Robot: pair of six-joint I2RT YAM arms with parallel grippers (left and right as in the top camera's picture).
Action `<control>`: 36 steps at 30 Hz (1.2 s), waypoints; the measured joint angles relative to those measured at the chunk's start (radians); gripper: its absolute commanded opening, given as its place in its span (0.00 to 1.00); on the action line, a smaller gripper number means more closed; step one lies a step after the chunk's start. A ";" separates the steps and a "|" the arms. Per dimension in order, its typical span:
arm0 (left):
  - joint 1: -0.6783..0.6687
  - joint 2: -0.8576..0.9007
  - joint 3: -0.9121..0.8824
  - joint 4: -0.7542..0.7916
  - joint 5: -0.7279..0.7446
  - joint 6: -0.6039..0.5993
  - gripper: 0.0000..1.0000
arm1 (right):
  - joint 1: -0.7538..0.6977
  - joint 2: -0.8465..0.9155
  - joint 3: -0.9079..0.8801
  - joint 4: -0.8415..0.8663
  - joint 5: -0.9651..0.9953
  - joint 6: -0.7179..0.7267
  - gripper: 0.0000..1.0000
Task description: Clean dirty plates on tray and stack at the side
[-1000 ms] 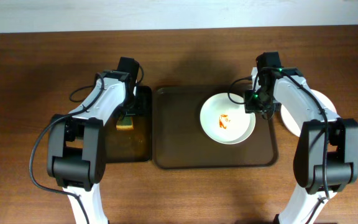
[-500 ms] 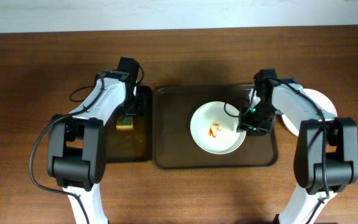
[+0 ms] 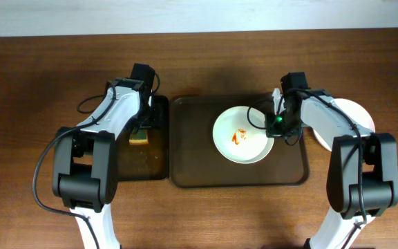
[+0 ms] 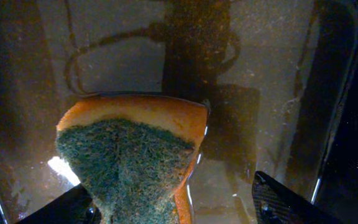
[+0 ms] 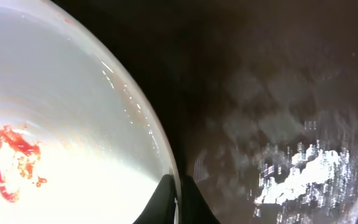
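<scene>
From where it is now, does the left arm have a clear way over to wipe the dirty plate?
Probably yes. The left gripper is open around the sponge in the black tray, and the brown tray between it and the plate is bare. The right gripper pinches only the plate's far rim.

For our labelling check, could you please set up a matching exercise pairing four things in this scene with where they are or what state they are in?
Things:
1. dirty plate
2. sponge
3. right end effector
4. clean plate

Places or states:
A. on the table beside the brown tray
B. in the black tray
C. shut on a plate rim
D. smeared with red sauce

Pairs: 1-D, 2-B, 3-C, 4-A
</scene>
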 measured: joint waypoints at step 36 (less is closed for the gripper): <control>0.006 0.015 0.033 -0.080 -0.102 0.045 0.00 | -0.002 0.009 0.043 -0.125 0.016 0.177 0.08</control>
